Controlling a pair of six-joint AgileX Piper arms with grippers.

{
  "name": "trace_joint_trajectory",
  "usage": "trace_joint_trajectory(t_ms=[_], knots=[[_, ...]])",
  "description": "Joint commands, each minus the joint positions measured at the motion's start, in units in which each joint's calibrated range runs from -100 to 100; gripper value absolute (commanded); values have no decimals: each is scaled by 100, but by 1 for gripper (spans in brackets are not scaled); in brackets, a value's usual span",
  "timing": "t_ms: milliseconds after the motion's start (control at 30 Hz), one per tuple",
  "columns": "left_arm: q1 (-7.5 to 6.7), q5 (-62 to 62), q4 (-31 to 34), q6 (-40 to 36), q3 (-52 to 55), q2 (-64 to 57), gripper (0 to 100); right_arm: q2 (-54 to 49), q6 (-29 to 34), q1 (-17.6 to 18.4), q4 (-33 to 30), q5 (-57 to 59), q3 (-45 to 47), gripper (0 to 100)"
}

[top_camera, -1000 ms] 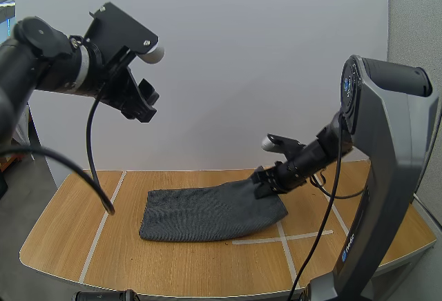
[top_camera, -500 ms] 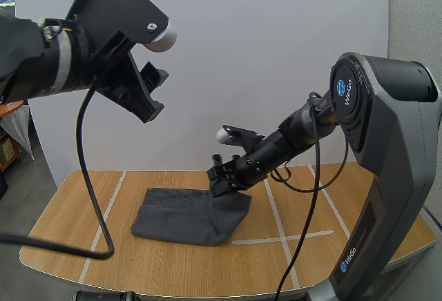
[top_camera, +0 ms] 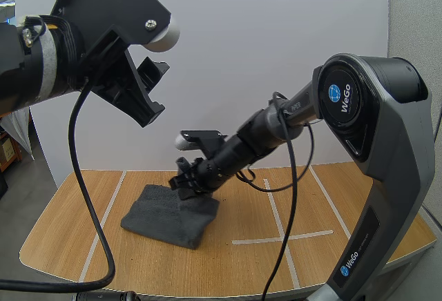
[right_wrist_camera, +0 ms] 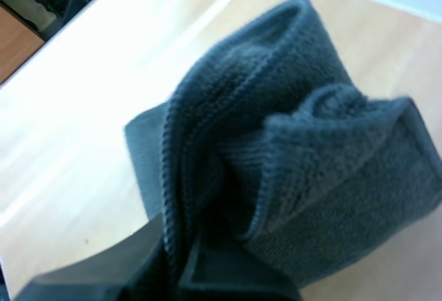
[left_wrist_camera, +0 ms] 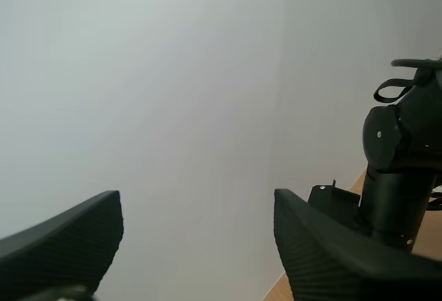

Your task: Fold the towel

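Pinching the towel (top_camera: 166, 221) with right jaws, left jaws spread

The towel (top_camera: 162, 217) lies left of centre on the table (top_camera: 318, 259), right jaws at its rear edge.

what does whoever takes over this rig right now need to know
Left gripper open, raised high above the table, holding nothing.
Right gripper shut on the towel, pinching an edge just above the rest of it.
The towel lies bunched and doubled over on the table.
Left to do: lay the held edge down, release, and probably neaten the fold.
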Motion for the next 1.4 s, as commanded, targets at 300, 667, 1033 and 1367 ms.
trace_joint_trajectory(t_ms=[300, 667, 1033, 1367], knots=[[-26, -20, -91, -78, -42, -33, 100, 584, 576, 495, 70, -308, -1239, 0], [-26, -20, -91, -78, -42, -33, 100, 1713, 683, 742, 70, -690, -2001, 0], [-26, -20, -91, -78, -42, -33, 100, 2095, 776, 846, 70, -636, -2527, 51], [-26, 17, 441, -78, -42, -86, 100, 1608, 788, 706, -336, 549, -2527, 100]])
